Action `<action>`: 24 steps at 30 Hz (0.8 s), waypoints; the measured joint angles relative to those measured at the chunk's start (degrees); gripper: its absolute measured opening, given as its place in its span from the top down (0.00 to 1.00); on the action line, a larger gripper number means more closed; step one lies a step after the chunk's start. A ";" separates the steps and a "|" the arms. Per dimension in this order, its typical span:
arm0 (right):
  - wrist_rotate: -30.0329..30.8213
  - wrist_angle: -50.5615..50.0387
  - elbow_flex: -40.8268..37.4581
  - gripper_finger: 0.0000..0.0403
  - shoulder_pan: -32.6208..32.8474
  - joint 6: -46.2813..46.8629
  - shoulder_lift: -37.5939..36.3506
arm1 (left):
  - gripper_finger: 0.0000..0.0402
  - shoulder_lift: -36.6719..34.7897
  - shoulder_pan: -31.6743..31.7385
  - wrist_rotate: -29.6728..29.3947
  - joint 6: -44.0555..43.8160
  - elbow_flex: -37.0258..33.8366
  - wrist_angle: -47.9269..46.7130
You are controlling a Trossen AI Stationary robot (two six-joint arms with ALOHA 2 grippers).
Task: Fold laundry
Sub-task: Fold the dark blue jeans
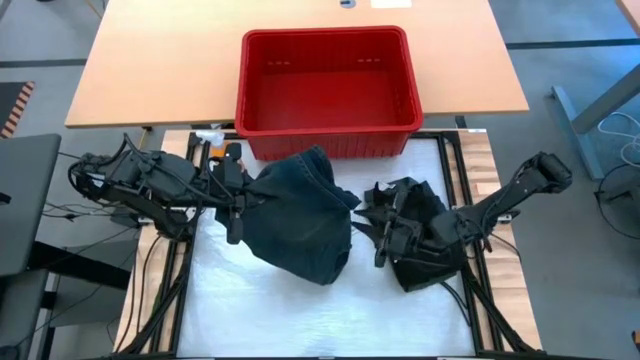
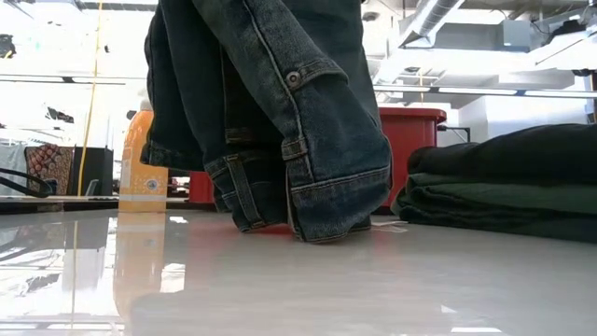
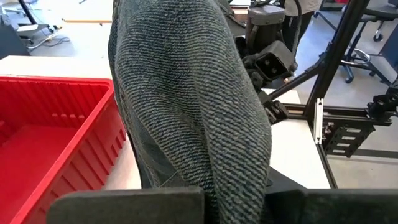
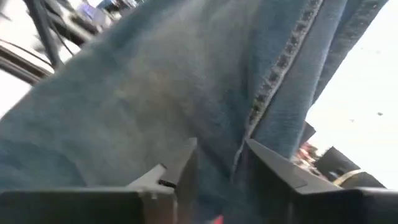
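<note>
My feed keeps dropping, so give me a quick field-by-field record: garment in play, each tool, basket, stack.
garment: dark blue denim jeans, lifted, lower end on the white table
left tool: shut on the jeans' edge
right tool: over the folded pile, jaws apart, facing denim
basket: red plastic basket, looks empty
stack: folded dark garments, right side
</note>
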 joint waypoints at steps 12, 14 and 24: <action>19.91 4.63 3.96 0.36 -1.50 -10.14 8.50 | 0.98 0.02 0.00 0.20 0.54 0.00 -0.20; 21.01 6.52 4.62 0.36 -2.06 -10.29 9.96 | 0.98 0.02 0.00 0.20 0.74 0.00 -0.20; 25.94 9.29 5.75 0.70 -3.55 -10.38 11.81 | 0.98 0.07 0.00 0.19 0.30 0.00 -0.32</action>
